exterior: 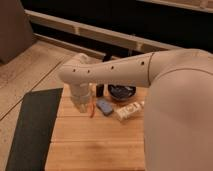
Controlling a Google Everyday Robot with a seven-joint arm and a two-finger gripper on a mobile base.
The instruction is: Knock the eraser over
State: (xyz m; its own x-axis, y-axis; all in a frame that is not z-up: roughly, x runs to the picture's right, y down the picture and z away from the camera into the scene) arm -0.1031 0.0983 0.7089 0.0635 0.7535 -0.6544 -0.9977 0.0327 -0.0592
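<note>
Apparently not done: the small dark upright eraser (100, 90) stands just beside the round black bowl (122, 92), between the bowl and my white gripper (80, 100). The gripper is nearly closed. The knock itself is left to do.

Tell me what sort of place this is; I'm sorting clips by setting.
Probably an indoor workspace: a wooden table, a dark floor mat, a bowl. The gripper hangs over the table's far left.
</note>
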